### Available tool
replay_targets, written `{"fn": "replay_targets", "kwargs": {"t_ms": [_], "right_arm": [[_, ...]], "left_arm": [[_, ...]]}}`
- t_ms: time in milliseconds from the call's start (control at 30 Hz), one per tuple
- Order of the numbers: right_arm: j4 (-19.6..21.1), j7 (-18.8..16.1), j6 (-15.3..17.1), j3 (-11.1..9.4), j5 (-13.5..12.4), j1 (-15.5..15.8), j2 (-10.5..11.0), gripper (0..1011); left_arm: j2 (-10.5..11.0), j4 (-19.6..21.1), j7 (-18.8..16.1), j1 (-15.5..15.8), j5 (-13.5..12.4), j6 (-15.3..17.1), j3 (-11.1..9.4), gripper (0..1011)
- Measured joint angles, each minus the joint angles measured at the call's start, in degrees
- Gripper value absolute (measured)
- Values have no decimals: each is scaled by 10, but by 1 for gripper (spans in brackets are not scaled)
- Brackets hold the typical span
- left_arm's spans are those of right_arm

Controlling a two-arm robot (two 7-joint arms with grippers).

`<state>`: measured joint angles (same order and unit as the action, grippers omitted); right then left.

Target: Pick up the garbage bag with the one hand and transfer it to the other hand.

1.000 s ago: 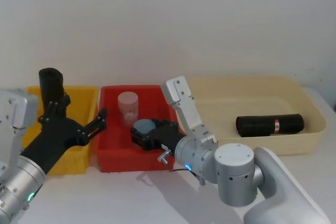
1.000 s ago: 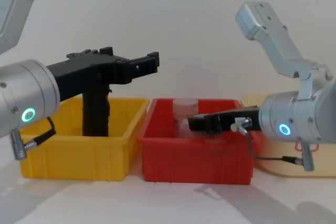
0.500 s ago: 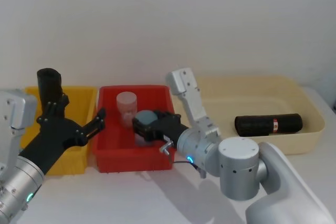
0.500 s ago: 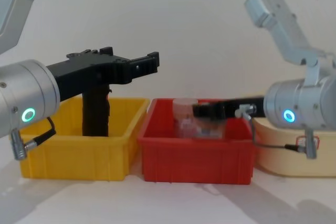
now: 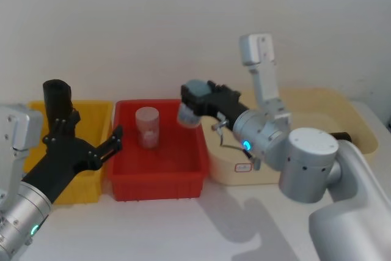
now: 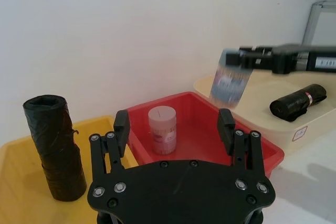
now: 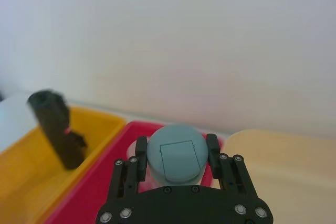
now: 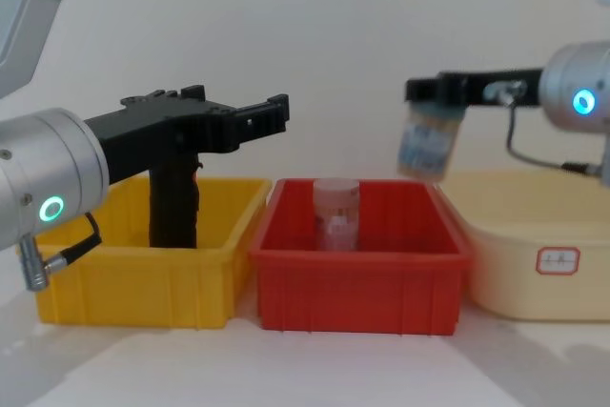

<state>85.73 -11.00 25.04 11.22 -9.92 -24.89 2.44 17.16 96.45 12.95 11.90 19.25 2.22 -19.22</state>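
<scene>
though crinkled, upright black garbage bag (image 6: 54, 146)

Two silver-grey cylindrical arms are seen: the left gripper (image 8: 278, 113), black and forked, is ringed in green; the right gripper (image 5: 197, 97), black, is ringed in blue, with a looped cable.

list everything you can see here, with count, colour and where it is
garbage bag: 1, black, upright in the yellow bin
second bag roll: 1, black with a red band, lying in the cream tub
yellow bin: 1, leftmost
red bin: 1, middle
cream tub: 1, rightmost
clear jar: 1, standing in the red bin
blue-lidded jar: 1, held in the air above the red bin's right side
left hand: black, open, by the yellow bin
right hand: black, shut on the blue-lidded jar
</scene>
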Motion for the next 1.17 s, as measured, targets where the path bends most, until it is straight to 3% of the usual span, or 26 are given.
{"fn": "replay_targets", "kwargs": {"t_ms": [367,833,1167], "right_arm": [[-19,31,-15,-41,0,-20,15,650],[-50,51,-25,-57,21,-12,32,999],[-27,50,-26,-73,16,10,35,1004]], "left_arm": [[0,0,0,0,0,0,0,1000],[0,0,0,0,0,0,0,1000],[0,0,0,0,0,0,0,1000]]}}
